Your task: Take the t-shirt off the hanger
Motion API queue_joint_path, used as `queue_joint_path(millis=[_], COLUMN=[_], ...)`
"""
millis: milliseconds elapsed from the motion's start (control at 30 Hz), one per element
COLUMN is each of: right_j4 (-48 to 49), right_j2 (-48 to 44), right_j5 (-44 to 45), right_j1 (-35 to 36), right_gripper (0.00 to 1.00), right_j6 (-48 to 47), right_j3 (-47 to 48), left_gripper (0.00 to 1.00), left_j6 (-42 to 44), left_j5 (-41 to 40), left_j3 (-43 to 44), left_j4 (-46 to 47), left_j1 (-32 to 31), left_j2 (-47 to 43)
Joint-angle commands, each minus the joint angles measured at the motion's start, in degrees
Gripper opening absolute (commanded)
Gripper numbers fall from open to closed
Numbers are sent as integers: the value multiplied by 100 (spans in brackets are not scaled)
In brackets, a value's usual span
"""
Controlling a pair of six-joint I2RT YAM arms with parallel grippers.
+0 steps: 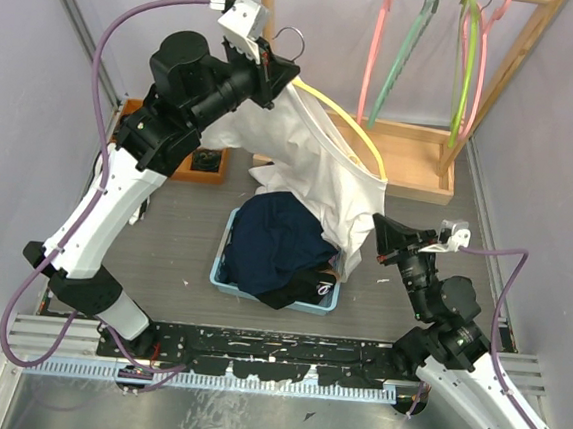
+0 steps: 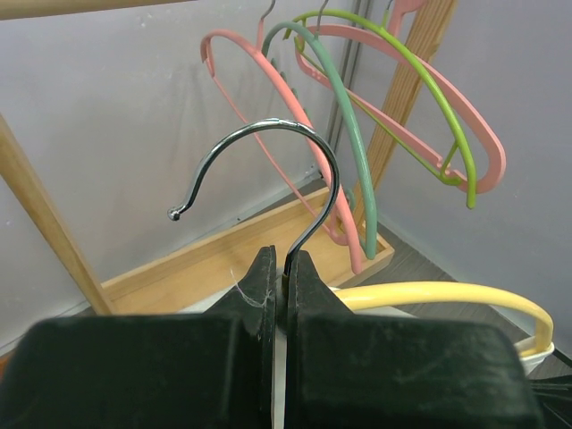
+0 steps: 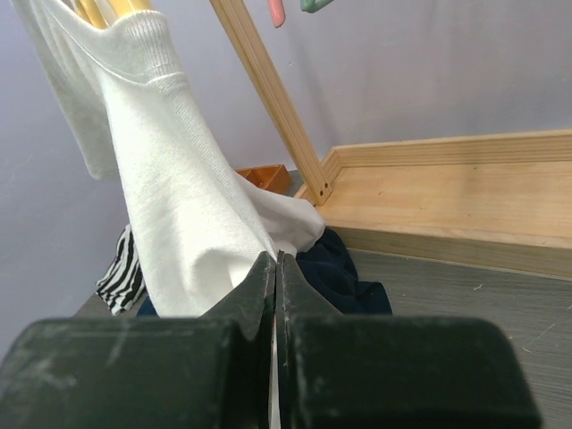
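Note:
A white t-shirt (image 1: 311, 166) hangs on a yellow hanger (image 1: 350, 125) held in the air over the middle of the table. My left gripper (image 1: 279, 73) is shut on the stem of the hanger's metal hook (image 2: 295, 134), and the yellow arm (image 2: 447, 293) curves away to the right below it. My right gripper (image 1: 379, 226) is shut on the shirt's side, a little below the hanger's end, and the cloth runs taut from the jaws up to the hanger. In the right wrist view the fingertips (image 3: 276, 264) pinch a fold of white fabric.
A blue bin (image 1: 223, 269) of dark clothes (image 1: 279, 239) sits under the shirt. Behind it stands a wooden rack (image 1: 412, 160) with pink (image 1: 374, 52) and green (image 1: 400, 64) hangers. An orange box (image 1: 206, 162) lies at the back left. Walls close in on both sides.

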Motion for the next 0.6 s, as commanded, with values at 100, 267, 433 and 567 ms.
queue_joint_path(millis=[100, 267, 433, 567], right_j4=[-216, -191, -166, -359], right_j2=[147, 138, 191, 369], right_j5=[152, 133, 52, 37], right_j1=[-3, -3, -1, -8], right_gripper=[1, 1, 1, 39], right_j6=[62, 88, 101, -32], right_j3=[-150, -194, -144, 169], left_gripper=[0, 0, 0, 0], left_j6=[-173, -180, -176, -54], left_j5=[-517, -503, -274, 205], left_j3=[172, 205, 69, -502], left_j4=[1259, 1268, 1347, 1753], left_j1=[89, 94, 87, 91], left_j2=[-415, -437, -497, -732])
